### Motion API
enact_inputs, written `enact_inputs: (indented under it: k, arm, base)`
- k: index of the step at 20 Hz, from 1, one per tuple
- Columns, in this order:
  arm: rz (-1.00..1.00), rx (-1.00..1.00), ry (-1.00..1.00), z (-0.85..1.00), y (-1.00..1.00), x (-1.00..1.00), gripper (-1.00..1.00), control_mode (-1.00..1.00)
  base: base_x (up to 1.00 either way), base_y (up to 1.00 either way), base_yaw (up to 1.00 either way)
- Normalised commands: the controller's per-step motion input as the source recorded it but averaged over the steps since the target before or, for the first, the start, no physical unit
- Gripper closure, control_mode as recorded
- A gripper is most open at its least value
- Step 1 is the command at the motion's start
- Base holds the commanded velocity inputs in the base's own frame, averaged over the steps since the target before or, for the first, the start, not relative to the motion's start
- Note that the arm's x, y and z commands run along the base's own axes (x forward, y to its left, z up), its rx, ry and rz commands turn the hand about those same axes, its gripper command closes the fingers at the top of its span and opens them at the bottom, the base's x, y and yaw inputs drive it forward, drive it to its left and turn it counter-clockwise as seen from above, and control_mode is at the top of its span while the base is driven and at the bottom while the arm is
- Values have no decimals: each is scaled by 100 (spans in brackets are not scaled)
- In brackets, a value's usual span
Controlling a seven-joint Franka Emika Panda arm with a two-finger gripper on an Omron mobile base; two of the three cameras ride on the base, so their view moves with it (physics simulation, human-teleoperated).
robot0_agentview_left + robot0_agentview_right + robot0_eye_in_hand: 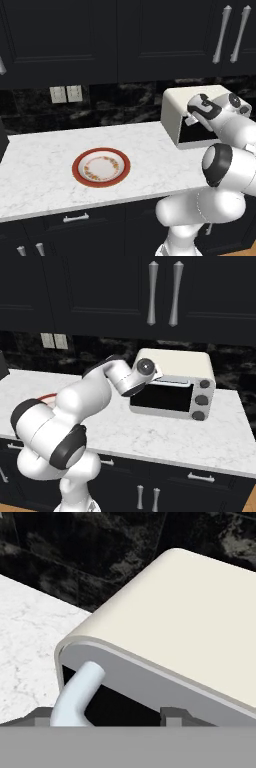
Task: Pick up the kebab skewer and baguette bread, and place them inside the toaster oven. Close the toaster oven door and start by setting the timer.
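The cream-white toaster oven (pixel 172 107) (pixel 175 363) (pixel 190 612) stands on the counter at the right. Its dark glass door (pixel 162 398) (pixel 192 135) stands upright against the oven front. My gripper (pixel 189 120) (pixel 158 374) (pixel 107 716) is at the door's top left corner. It is open, with its fingertips (pixel 172 714) apart on either side of the left end of the silver handle (pixel 77 689) (pixel 175 381). Nothing is gripped between them. The kebab skewer and the baguette bread are out of view.
A red-rimmed plate (pixel 101 167) (pixel 47 397) lies bare on the white marble counter (pixel 45 150), left of the oven. Three knobs (pixel 201 400) run down the oven's right side. A black toaster (pixel 2 140) sits at the far left. Dark cabinets (pixel 150 35) hang overhead.
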Motion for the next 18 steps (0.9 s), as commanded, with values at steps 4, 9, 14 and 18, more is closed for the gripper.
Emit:
enact_inputs:
  k: [4,9,14,18]
  arm:
    - [0,-1,-6,64,-45,7,-100,-100]
    - [0,-4,-18,70,-45,4,-100,-100]
    - [0,-7,-11,90,-47,7,-100,-100]
    - [0,-10,-1,98,-38,3,-100,-100]
  base:
    - [0,0,0]
    - [0,0,0]
    - [0,0,0]
    - [0,0,0]
